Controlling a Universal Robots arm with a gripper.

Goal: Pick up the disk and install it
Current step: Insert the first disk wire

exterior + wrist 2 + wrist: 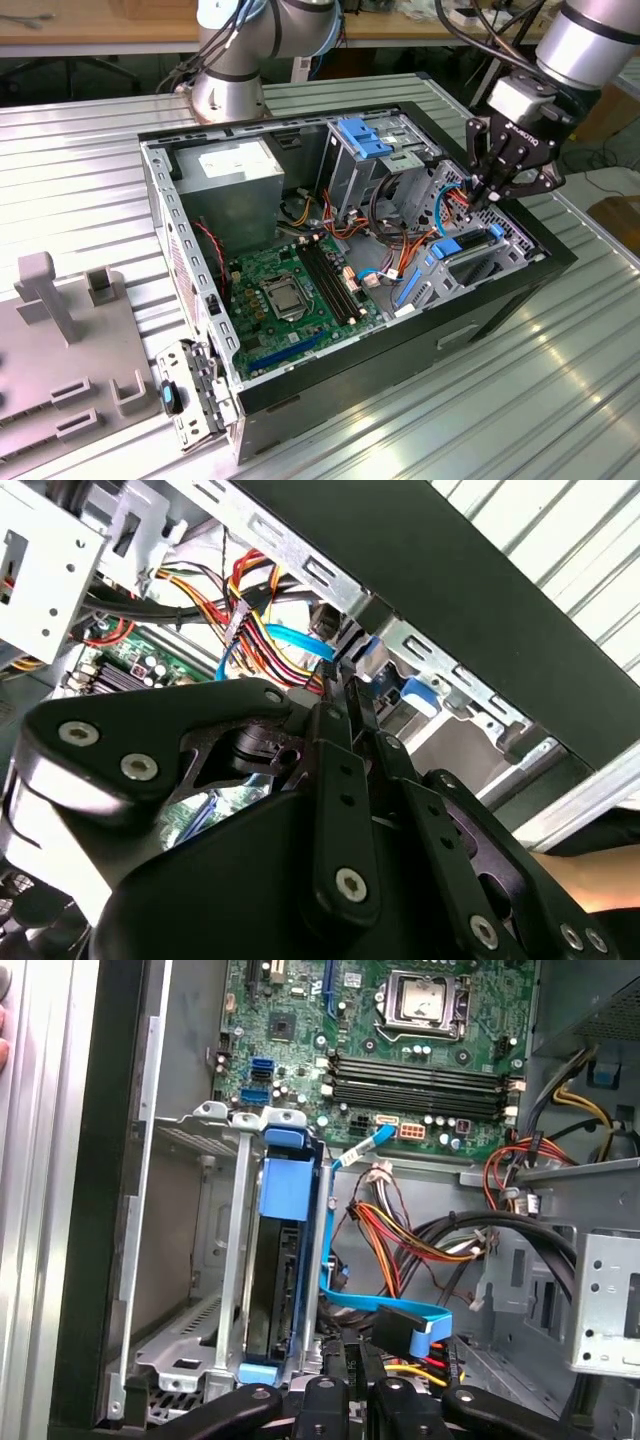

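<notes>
A ribbed, silvery metal desk point(560, 400) carries an open black tower computer case point(400, 370) lying on its side. The silver robot arm point(590, 40) reaches in from the exterior view's right, over the front end of the case and away from the green motherboard point(290, 290).

In the first wrist view, a grey sheet-metal drive cage point(190, 1260) sits against the case's black outer wall. The disk point(280, 1270), a dark flat rectangular drive with bright blue plastic side rails, stands on edge in it between the cage's metal uprights. Its long axis runs from the claw's end of the case toward the motherboard.

The black claw point(489, 192) hangs low over that corner, fingers drawn narrow and nearly together. I cannot tell whether anything is pinched between them. The disk's near end lies just beside the claw, on the side toward the outer wall. A flat blue data cable point(400, 1315) and a bundle of coloured wires lie on the claw's other side.
</notes>
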